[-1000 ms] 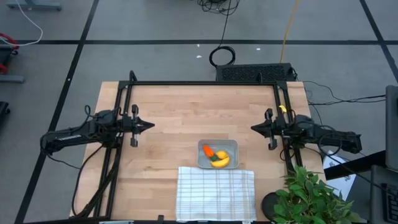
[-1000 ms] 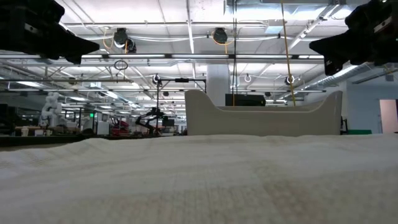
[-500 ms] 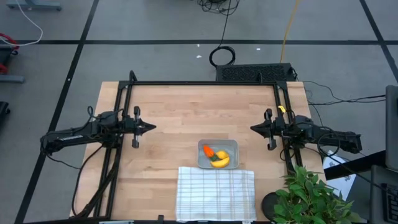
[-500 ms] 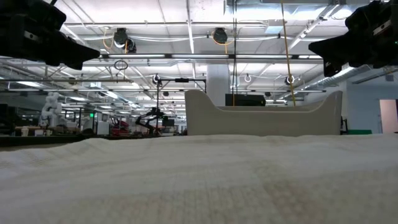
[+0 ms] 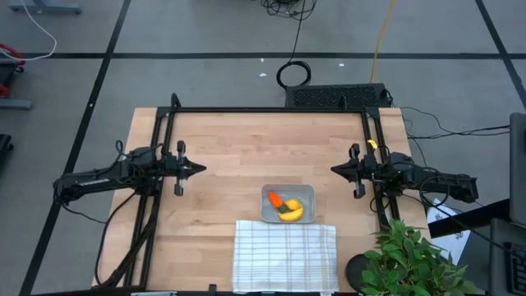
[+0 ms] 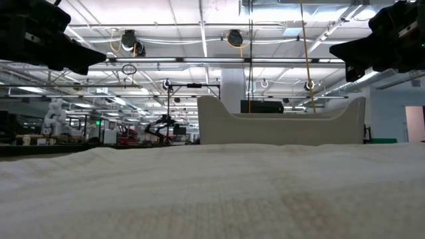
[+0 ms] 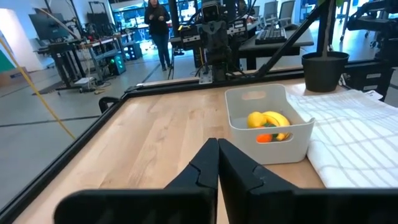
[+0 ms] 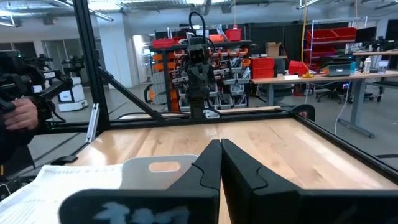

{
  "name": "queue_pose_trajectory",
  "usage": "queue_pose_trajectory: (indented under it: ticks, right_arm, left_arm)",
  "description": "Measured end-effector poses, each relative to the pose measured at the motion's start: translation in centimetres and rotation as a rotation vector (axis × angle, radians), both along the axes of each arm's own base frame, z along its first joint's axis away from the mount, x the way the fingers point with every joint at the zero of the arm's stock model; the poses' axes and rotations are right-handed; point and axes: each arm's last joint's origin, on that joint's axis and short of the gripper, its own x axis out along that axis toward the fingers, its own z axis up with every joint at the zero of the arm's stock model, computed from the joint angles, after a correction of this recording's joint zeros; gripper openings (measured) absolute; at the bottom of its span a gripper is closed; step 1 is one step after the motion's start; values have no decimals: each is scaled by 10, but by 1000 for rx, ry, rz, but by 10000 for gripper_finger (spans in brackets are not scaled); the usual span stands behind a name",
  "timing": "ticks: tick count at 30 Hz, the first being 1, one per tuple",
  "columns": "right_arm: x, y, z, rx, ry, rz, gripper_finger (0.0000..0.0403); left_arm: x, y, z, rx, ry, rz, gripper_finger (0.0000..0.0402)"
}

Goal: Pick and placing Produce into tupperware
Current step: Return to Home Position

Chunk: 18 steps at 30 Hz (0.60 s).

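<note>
The tupperware (image 5: 305, 196) sat on the worktop (image 5: 246, 140) just beside the striped cloth (image 5: 283, 256), with the carrot (image 5: 274, 198), banana (image 5: 292, 215) and yellow fruit (image 7: 255, 119) inside. It lay nearer our right pincer (image 5: 337, 169) than our left pincer (image 5: 197, 168). We saw both pinched closed and empty.

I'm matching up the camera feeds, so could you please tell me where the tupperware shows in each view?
High view: tupperware right of centre, just above the striped cloth.
Low view: its pale wall spans the middle, behind the cloth.
Left wrist view: beyond the left gripper, cloth alongside.
Right wrist view: close by, partly behind the right gripper, cloth beside it.
Shared landmark: the striped cloth.
</note>
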Motion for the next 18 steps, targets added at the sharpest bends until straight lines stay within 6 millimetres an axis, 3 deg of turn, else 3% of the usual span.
queue_pose_trajectory:
  ticks: [18]
  right_arm:
    - [0,0,0,0,0,-2,0]
  left_arm:
    - [0,0,0,-26,-4,11,21]
